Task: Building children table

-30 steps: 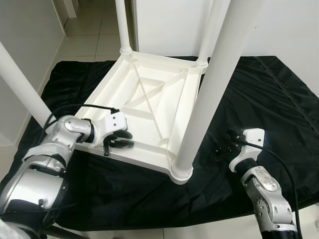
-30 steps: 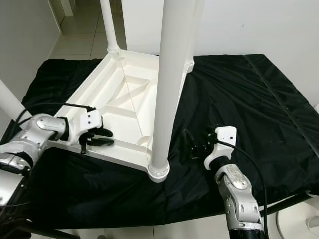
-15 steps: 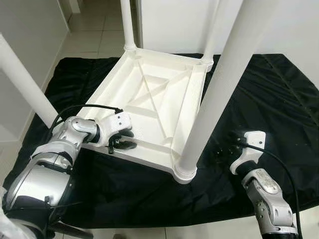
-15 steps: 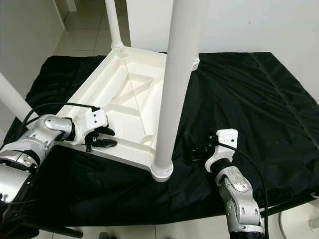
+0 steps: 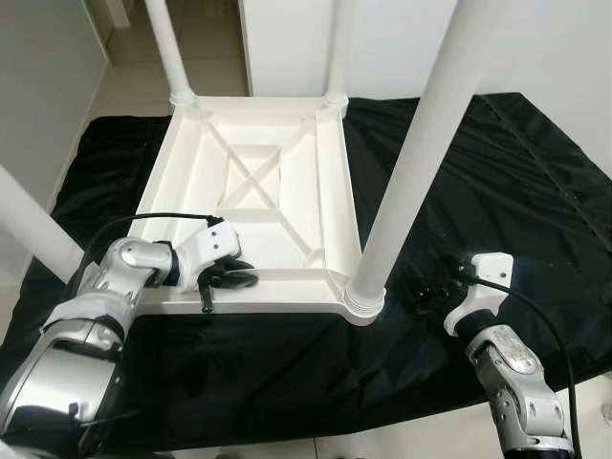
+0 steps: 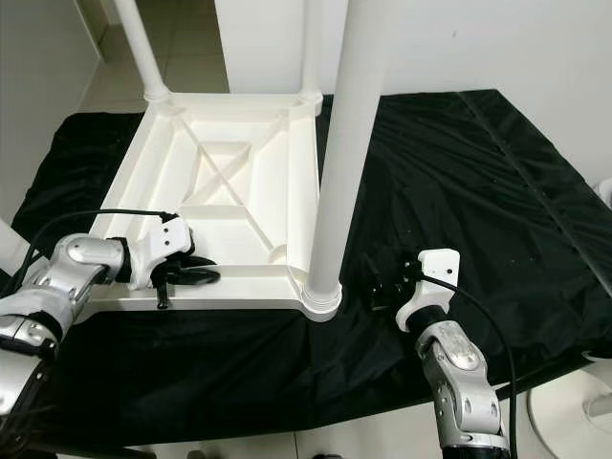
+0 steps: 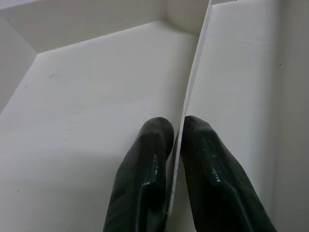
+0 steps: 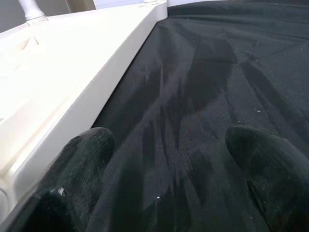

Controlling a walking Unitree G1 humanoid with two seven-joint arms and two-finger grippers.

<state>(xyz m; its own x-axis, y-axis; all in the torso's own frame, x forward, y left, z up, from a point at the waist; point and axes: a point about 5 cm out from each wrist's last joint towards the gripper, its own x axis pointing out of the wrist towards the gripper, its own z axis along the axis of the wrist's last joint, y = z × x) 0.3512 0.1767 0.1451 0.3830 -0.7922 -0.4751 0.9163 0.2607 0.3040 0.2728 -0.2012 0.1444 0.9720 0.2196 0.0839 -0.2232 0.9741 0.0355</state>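
While left claw pinches table rim; right claw spread.

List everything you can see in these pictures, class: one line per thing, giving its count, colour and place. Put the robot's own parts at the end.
Children's table: one, white, lying upside down on the black cloth.
Table legs: four, white, standing up from the table's corners; the nearest on the right side rises past the picture's top.
Black cloth: one, black, spread under the table.
Tiled floor: pale, beyond the cloth at the far left.
Wall: white, behind the cloth.
Left gripper: one, black fingers pinched on a thin rib at the table's near rim.
Right gripper: one, black fingers spread apart, low over the cloth to the right of the table's near right corner.
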